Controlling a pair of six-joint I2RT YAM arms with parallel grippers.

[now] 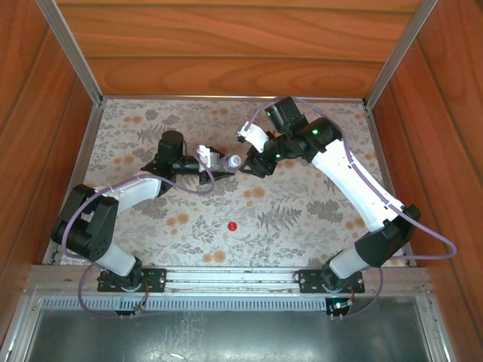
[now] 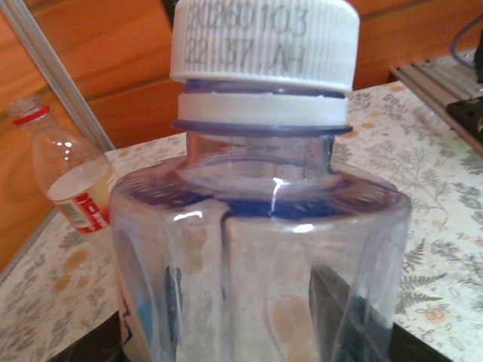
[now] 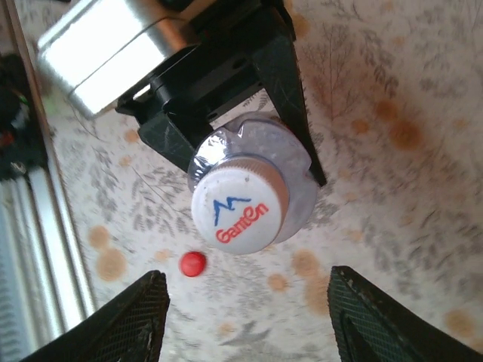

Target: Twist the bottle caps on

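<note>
My left gripper point(image 1: 213, 167) is shut on the plain bluish bottle point(image 2: 260, 249), holding it upright above the table. The white cap point(image 3: 240, 207) sits on that bottle's neck, its top facing my right wrist camera. The left fingers point(image 3: 290, 90) clamp the bottle below the cap. My right gripper point(image 3: 249, 317) is open just off the cap's end, its fingertips point(image 3: 385, 317) wide apart with nothing between them. The red cap point(image 1: 232, 225) lies loose on the floral table. The labelled bottle point(image 2: 64, 177) stands uncapped near the wooden wall, a red ring on its neck.
Wooden walls and aluminium posts point(image 1: 72, 49) enclose the floral table point(image 1: 302, 219) on three sides. An aluminium rail point(image 1: 226, 275) carrying both arm bases runs along the near edge.
</note>
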